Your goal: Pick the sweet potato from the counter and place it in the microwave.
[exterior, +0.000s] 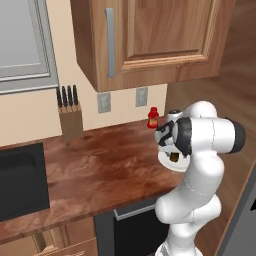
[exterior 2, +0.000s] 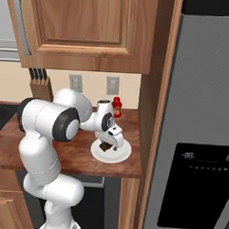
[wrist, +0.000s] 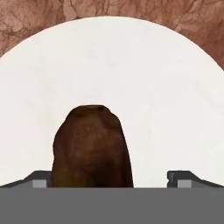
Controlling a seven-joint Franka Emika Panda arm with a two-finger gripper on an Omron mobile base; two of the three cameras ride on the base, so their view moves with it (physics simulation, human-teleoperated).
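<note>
The sweet potato [wrist: 92, 146], a dark brown lump, lies on a white plate [wrist: 166, 87] on the reddish-brown counter [exterior: 110, 160]. My gripper [wrist: 111, 179] hangs straight over it, open wide, with one fingertip on each side of the potato and neither touching it. From the base views the hand [exterior: 175, 152] [exterior 2: 107, 143] sits low over the plate [exterior 2: 120, 157], and the sweet potato [exterior 2: 104, 147] [exterior: 174, 158] peeks out beneath it. The microwave is out of view.
A small red bottle [exterior: 153, 118] [exterior 2: 117, 107] stands at the wall behind the plate, and a knife block [exterior: 70, 117] further left. A dark recessed basin [exterior: 22, 180] lies at the counter's left. A black oven [exterior: 132, 222] sits under the counter. A grey fridge [exterior 2: 200, 140] stands on the right.
</note>
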